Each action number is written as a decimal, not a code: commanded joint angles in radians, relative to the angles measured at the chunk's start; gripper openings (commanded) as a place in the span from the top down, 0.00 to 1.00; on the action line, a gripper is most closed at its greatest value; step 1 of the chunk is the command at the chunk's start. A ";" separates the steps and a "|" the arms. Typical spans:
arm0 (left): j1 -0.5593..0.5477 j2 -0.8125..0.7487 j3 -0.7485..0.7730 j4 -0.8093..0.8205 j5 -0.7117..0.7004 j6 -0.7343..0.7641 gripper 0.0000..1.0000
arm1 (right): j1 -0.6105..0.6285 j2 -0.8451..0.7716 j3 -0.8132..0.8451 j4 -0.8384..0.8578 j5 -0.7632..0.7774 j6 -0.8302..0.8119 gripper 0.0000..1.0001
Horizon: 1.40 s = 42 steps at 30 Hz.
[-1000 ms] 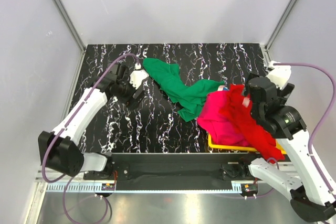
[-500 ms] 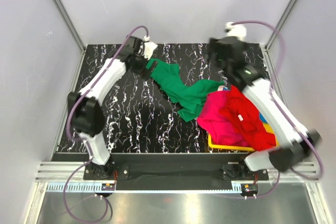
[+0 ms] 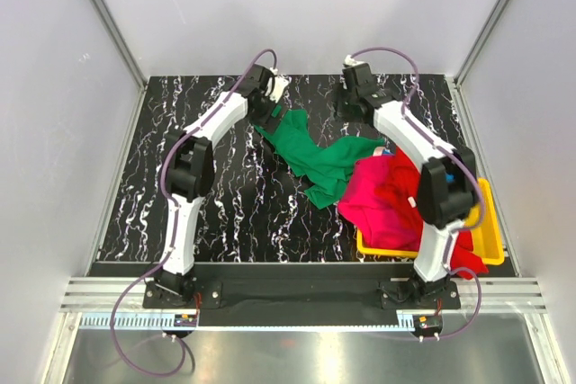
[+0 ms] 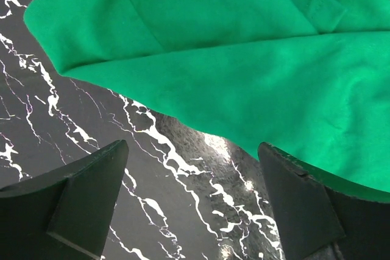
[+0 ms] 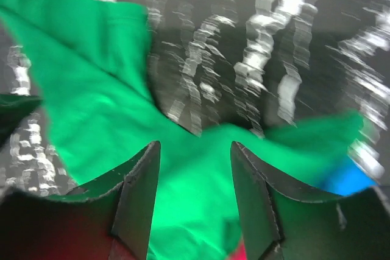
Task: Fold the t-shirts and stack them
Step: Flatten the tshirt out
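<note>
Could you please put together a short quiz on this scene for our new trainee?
1. True or false: the green t-shirt lies inside the yellow tray.
2. In the left wrist view, what shows between the fingers of the left gripper?
A) red cloth
B) the black marbled table and the green t-shirt's edge
C) the tray's rim
3. Which two shirts are heaped over the yellow tray?

Key
1. False: it is spread on the table, beside the tray.
2. B
3. The magenta-pink t-shirt and the red t-shirt.
</note>
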 commanded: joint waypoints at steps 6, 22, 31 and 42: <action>-0.002 0.023 -0.048 0.036 -0.038 -0.030 0.58 | 0.008 0.371 0.417 -0.013 -0.247 0.087 0.31; -0.002 -0.102 -0.202 0.075 0.032 -0.009 0.65 | 0.029 0.819 0.875 -0.142 -0.316 0.230 0.57; 0.025 -0.358 -0.300 0.043 0.086 0.034 0.41 | 0.083 0.605 0.870 -0.058 -0.317 0.112 1.00; 0.329 -0.748 -0.339 -0.068 0.221 0.060 0.12 | 0.332 0.256 1.062 0.094 -0.295 -0.249 1.00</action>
